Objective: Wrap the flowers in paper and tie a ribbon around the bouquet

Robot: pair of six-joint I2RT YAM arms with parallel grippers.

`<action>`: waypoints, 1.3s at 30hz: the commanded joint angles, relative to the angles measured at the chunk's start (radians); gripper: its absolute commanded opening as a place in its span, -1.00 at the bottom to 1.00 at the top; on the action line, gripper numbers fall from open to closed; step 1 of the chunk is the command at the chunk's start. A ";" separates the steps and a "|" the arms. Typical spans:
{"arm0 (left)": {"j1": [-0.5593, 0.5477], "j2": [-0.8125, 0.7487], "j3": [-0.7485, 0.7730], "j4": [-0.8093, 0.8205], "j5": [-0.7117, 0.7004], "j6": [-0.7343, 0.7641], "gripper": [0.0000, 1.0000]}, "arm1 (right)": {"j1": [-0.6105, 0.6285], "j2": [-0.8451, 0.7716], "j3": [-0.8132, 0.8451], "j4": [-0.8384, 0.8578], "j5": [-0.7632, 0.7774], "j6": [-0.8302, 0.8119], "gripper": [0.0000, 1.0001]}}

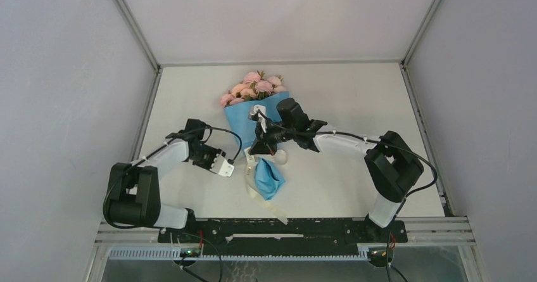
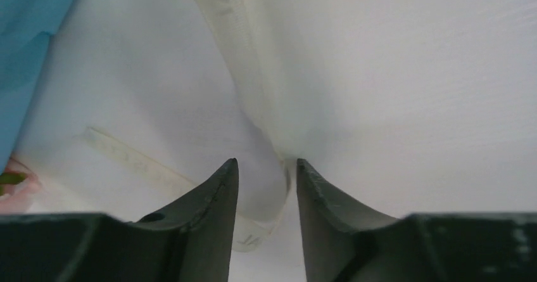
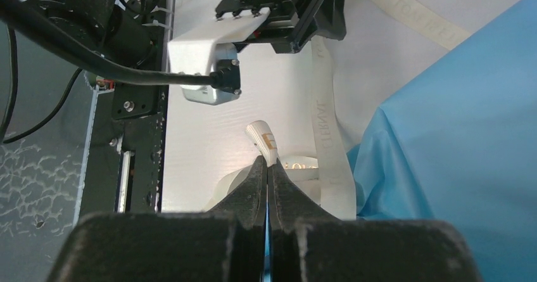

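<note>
The bouquet lies on the table with the pink flowers [image 1: 254,85] at its far, wide end. The light-blue paper [image 1: 251,121] runs toward me as a cone and ends in a crumpled tail [image 1: 268,178]. My right gripper [image 1: 255,150] hangs over the cone's narrow part, shut on an end of the cream ribbon [image 3: 266,139], which pokes out past its tips [image 3: 267,161]. More ribbon [image 3: 329,142] lies beside the paper [image 3: 456,136]. My left gripper [image 1: 227,168] is just left of the cone. Its jaws [image 2: 266,163] stand apart with a ribbon loop [image 2: 244,73] in the gap.
A loose ribbon tail [image 1: 269,207] trails toward the black rail [image 1: 285,228] at the near edge. Metal frame bars [image 1: 147,108] and white walls close in the table on three sides. The left arm's wrist and white camera mount [image 3: 209,47] sit close ahead of the right gripper.
</note>
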 commanded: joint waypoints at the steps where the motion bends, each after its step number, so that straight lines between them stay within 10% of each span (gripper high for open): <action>1: 0.004 0.014 -0.045 0.135 -0.046 0.027 -0.35 | -0.002 0.004 0.009 0.041 0.000 0.032 -1.00; 5: 0.004 -0.027 -0.128 0.164 -0.092 0.098 -0.98 | -0.010 0.005 0.010 0.076 0.011 0.087 -1.00; 9: -0.010 -0.148 -0.121 0.137 -0.058 0.053 -1.00 | -0.017 0.005 0.009 0.106 0.058 0.151 -1.00; 15: -0.227 -0.297 0.207 -0.528 0.241 -0.248 -1.00 | -0.057 0.009 0.010 0.156 0.140 0.315 -1.00; 18: -0.412 -0.354 0.271 -0.604 0.396 -0.469 -1.00 | -0.073 0.010 0.010 0.172 0.172 0.386 -1.00; 25: -0.646 -0.401 0.314 -0.128 0.443 -1.081 -1.00 | -0.090 0.005 0.010 0.170 0.219 0.491 -1.00; 31: -0.741 -0.334 0.268 0.712 0.654 -1.875 -1.00 | -0.097 0.005 0.010 0.164 0.229 0.501 -1.00; 39: -0.889 -0.203 0.204 1.170 0.726 -2.056 -1.00 | -0.107 -0.015 0.010 0.133 0.217 0.475 -1.00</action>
